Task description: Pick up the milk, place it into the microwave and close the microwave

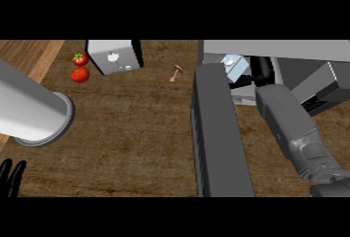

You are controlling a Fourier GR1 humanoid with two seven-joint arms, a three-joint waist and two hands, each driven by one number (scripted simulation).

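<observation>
My right hand (262, 70) is deep in the mouth of the microwave (287, 51), black fingers curled round the milk (234, 65), a small pale carton sitting just inside the opening at its left edge. The grey forearm runs back from it toward the lower right. My left hand (12, 178) rests at the lower left corner, fingers straight and up.

I judge we are in the placing step: the milk is in the cavity but not yet let go. Next I need to set it down on the microwave floor, spread the fingers and draw the arm out clear of the door (217, 134), which stands swung wide open over the desk (130, 134). Only then can the door be pushed round to shut.

Farther left lie two tomatoes (80, 68) and a grey box (115, 56).
</observation>
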